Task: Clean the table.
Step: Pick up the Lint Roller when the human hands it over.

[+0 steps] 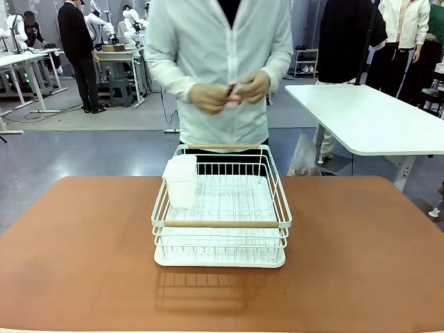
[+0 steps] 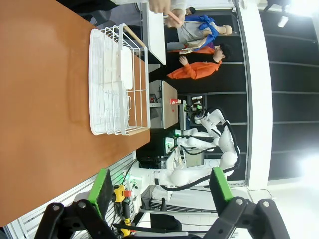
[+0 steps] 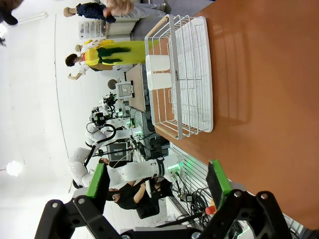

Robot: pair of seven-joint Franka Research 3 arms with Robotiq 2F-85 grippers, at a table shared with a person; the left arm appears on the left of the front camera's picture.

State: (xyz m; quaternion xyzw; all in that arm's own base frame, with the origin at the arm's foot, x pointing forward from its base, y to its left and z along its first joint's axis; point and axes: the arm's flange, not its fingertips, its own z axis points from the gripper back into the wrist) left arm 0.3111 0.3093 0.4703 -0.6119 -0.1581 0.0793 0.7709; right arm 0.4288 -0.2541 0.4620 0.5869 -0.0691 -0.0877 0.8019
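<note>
Two grippers hang with jaws wide apart and nothing between them: the left gripper [image 2: 160,185] and the right gripper [image 3: 157,180] each look along the table [image 1: 76,270] toward a white wire rack [image 1: 220,240] standing at its middle. The reddish-brown table fills the foreground between the robot and a person at the far side. That person's hands [image 1: 208,97] work at a small red item [image 1: 234,92] above the rack's far end.

The top looks stiff, heavy and smooth, a surface to be cleared or wiped rather than gripped, and things would probably slide on it easily. The rack seems light but rigid, and its two wooden bars [image 1: 220,224] look the best places to take hold.

A white plastic cup [image 1: 182,182] sits at the rack's far left corner, and whether it holds anything cannot be told. The rest of the rack looks bare above its white tray [image 1: 218,262].
</note>
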